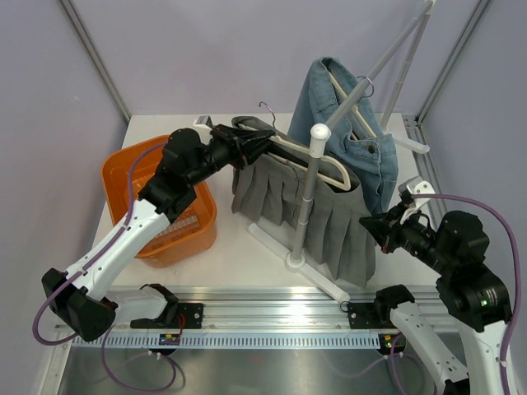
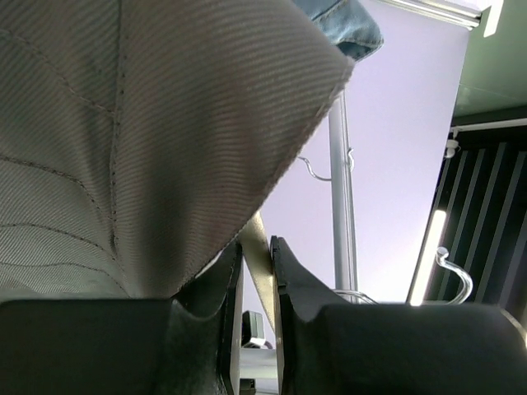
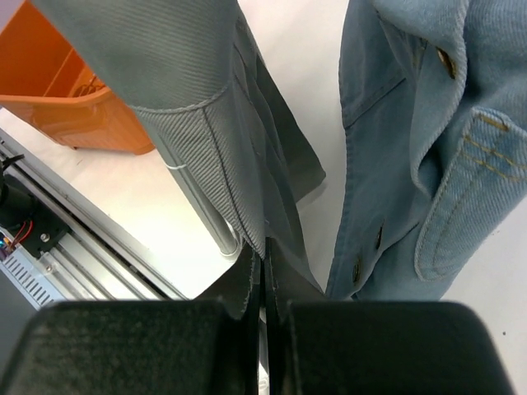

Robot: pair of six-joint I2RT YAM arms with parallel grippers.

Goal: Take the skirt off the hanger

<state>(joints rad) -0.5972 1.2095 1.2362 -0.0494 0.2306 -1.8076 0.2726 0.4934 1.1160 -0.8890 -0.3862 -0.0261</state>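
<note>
a: nearest the bases, what was the right gripper (image 1: 375,224) doing?

b: its jaws were pressed almost together, with only a slit between them. the lower right edge of the grey pleated skirt (image 1: 305,206) ran straight down into that slit. it was pinched there, as the right wrist view showed.

a: and the rest of the skirt?

b: it hung from the white hanger (image 1: 333,169) held by the left gripper, above the table (image 1: 239,255). it spread from that pinch up and to the left, behind the white rack pole (image 1: 306,206) standing in front of it.

a: the left gripper (image 1: 257,141)?

b: farther back, at the skirt's upper left corner. its jaws stood a narrow gap apart, and a cream arm of the hanger filled that gap, gripped from both sides. the waistband cloth draped down over one finger (image 2: 210,317) and rested on it. whether any cloth was caught in the gap as well, i could not tell.

a: anything around it?

b: an orange basket (image 1: 165,206) sat to the left under the left arm, apart from the skirt. farthest back, a denim garment (image 1: 362,148) hung on the rack, just beside the skirt's right side.
</note>
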